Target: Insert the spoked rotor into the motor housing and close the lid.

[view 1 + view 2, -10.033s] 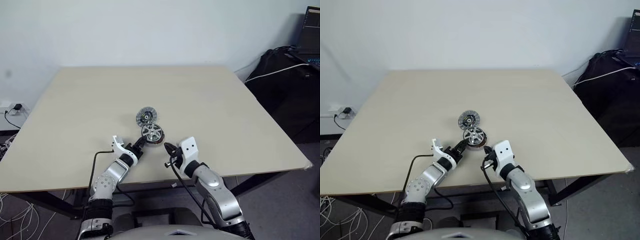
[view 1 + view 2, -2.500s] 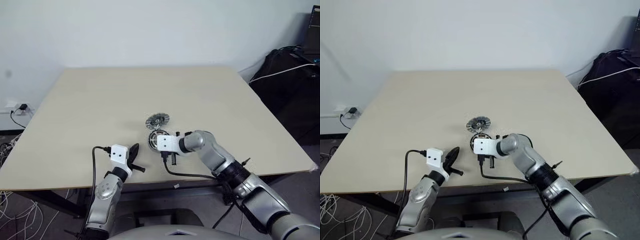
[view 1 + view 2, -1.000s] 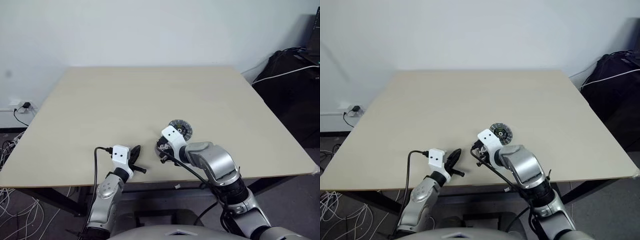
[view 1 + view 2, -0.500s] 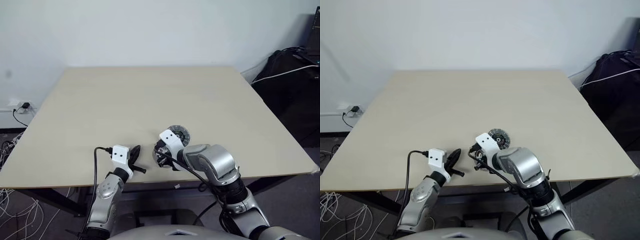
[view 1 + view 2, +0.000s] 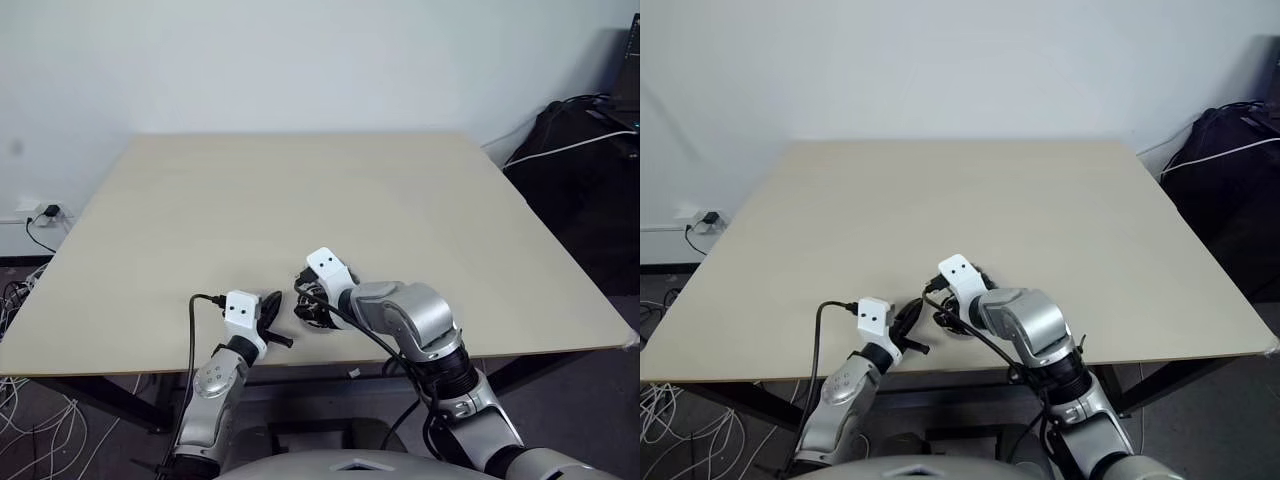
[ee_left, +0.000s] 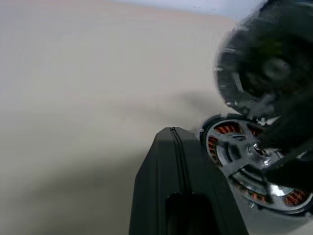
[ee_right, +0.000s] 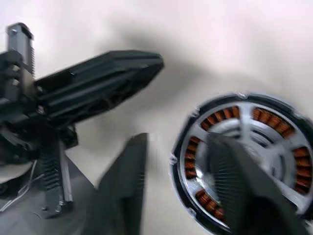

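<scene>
Rotor seated in housing, right gripper above

Spoked rotor [image 6: 254, 149] lies inside the motor housing [image 6: 225, 129], its silver spokes crossing the ring of copper windings. The housing rests on the table [image 5: 300, 190] near the front edge. Right gripper [image 7: 176, 142] hangs over it, angled down, with its fingers [image 7: 124, 196] spread; one lies over the housing and the other beside it, over bare table. Left gripper [image 5: 268, 315] sits just beside the housing, low to the table, with its fingers [image 6: 171, 186] pressed together and nothing between them. A blurred dark disc with a ribbed edge, seemingly the lid [image 6: 234, 63], shows just beyond the housing; whether it rests on the table cannot be told.
</scene>
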Controlling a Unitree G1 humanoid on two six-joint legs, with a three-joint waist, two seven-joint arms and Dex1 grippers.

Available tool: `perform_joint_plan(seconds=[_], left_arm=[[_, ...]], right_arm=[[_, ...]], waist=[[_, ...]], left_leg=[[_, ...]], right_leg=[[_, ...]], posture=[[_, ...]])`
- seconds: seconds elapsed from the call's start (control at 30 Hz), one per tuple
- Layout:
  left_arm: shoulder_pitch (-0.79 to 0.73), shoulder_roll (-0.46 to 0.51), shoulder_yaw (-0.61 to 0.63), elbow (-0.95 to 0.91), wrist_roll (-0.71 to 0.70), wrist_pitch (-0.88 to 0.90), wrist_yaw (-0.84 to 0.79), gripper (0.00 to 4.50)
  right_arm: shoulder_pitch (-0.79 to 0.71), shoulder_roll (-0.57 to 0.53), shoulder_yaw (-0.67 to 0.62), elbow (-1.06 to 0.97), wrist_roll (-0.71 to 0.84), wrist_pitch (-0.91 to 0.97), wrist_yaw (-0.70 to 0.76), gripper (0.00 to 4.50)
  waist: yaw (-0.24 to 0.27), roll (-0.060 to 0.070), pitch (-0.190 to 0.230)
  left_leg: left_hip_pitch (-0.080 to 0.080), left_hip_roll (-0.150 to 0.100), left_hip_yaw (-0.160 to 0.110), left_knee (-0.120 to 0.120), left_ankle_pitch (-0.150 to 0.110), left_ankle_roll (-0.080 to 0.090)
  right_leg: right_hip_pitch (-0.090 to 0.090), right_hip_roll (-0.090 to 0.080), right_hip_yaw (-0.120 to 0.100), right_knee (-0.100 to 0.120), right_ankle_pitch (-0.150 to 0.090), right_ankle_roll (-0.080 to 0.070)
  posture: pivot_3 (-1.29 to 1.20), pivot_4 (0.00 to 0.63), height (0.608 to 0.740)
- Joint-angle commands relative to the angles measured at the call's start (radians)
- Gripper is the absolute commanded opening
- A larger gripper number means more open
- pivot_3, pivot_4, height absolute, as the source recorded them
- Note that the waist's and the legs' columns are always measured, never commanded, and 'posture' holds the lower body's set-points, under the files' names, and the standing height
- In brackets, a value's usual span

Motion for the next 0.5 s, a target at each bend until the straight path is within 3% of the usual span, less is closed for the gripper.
perform_joint_plan(seconds=[0.03, 0.2, 0.4, 0.5], left_arm=[[-0.008, -0.006, -0.002, -0.023, -0.008, -0.003, 0.001, 0.00], [-0.010, -0.006, -0.002, -0.022, -0.011, 0.002, -0.002, 0.00], [-0.012, -0.008, 0.000, -0.021, -0.015, 0.009, -0.004, 0.00], [-0.015, -0.010, 0.000, -0.017, -0.017, 0.012, -0.006, 0.00]], right_arm=[[-0.018, -0.002, -0.012, -0.046, 0.038, -0.023, 0.014, 2.86], [-0.025, -0.060, 0.018, -0.125, 0.090, -0.055, 0.069, 2.86], [-0.021, -0.292, 0.183, -0.237, 0.061, -0.282, 0.194, 2.86], [-0.035, -0.459, 0.318, -0.244, -0.041, -0.481, 0.288, 2.86]], waist=[[0.000, 0.000, 0.000], [0.000, 0.000, 0.000], [0.000, 0.000, 0.000], [0.000, 0.000, 0.000]], left_leg=[[0.000, 0.000, 0.000, 0.000, 0.000, 0.000], [0.000, 0.000, 0.000, 0.000, 0.000, 0.000], [0.000, 0.000, 0.000, 0.000, -0.001, 0.001], [0.000, -0.001, 0.000, 0.000, -0.001, 0.002]], right_leg=[[0.000, 0.000, 0.000, 0.000, 0.000, 0.000], [0.000, 0.000, 0.000, 0.000, 0.000, 0.000], [0.000, -0.001, 0.000, -0.001, -0.001, -0.002], [0.001, -0.001, 0.000, -0.001, -0.002, -0.002]], posture=[[0.00, 0.000, 0.740], [0.00, 0.000, 0.740], [0.00, 0.000, 0.740], [0.00, 0.000, 0.740]])
